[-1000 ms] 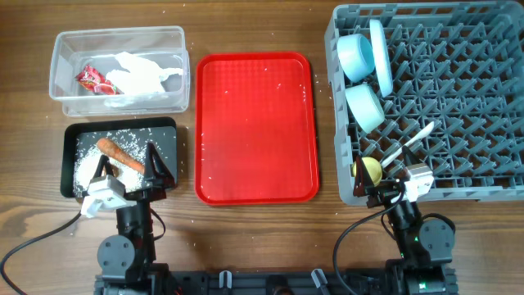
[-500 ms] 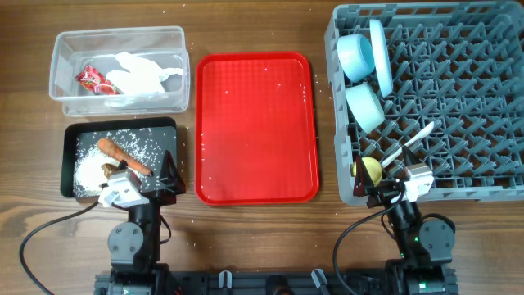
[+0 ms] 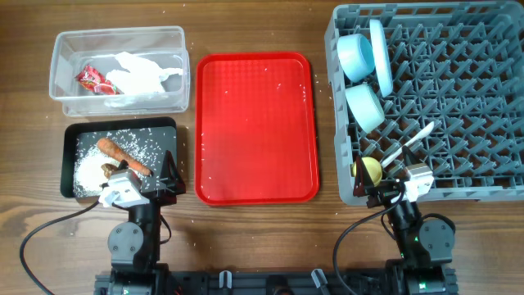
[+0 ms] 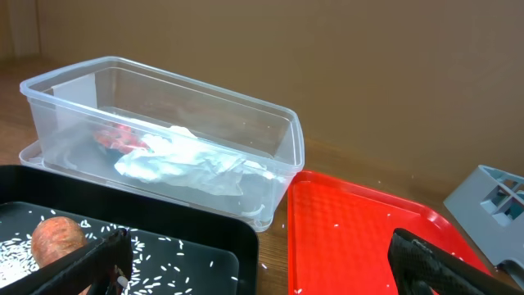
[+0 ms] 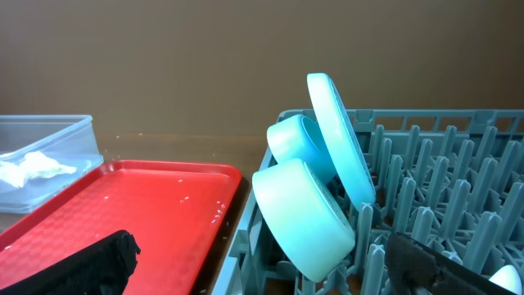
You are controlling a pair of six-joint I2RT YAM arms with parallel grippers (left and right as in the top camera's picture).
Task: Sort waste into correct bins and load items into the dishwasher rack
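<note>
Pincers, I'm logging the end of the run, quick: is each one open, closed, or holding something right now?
Left pincer: open, holding nothing.
Right pincer: open, holding nothing.

Tub (image 3: 70, 53) behind bin tray (image 3: 166, 135), serving tray (image 3: 255, 127) centre, rack (image 3: 458, 106) right (plate (image 3: 381, 57) inside)

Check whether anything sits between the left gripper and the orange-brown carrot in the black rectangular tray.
Nothing visible does. The open left gripper sits at the black rectangular tray's near edge, the orange-brown carrot right by one finger, on loose white rice grains, a small brown lump beside it.
</note>
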